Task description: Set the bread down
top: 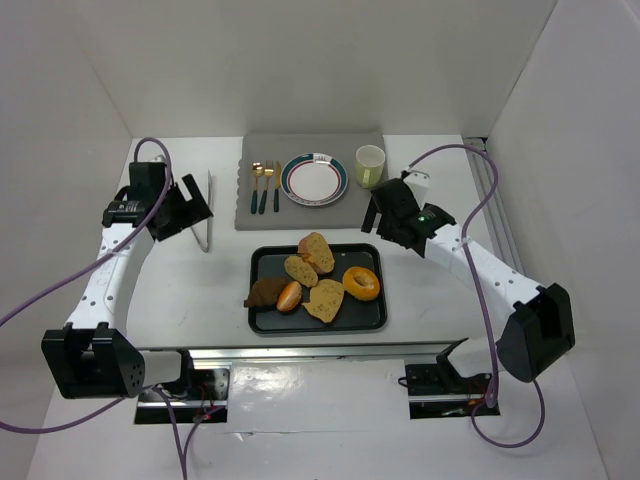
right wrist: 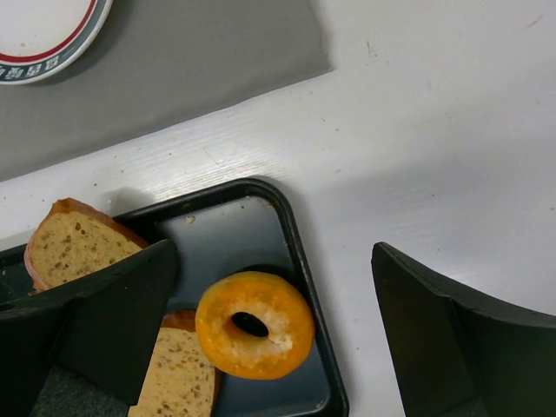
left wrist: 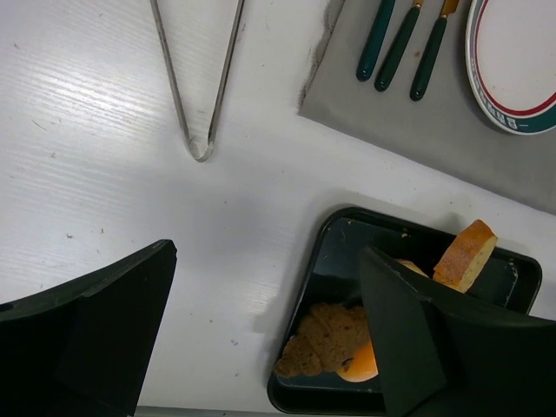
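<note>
Right hand point(right wrist: 271, 252) open, partly hiding bread slice point(right wrist: 74, 248) on tray point(right wrist: 226, 230).

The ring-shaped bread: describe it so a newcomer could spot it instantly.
Find the black tray just in front of the grey placemat. At its right end lies the ring-shaped bread. It alone is an orange ring with a hole; its neighbours are solid.

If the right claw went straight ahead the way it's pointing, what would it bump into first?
Probably the bagel on the black tray. In the wrist view it lies between the fingers of the open right claw, close to the tray's right rim. Depth is unclear, so it might clip the rim.
</note>
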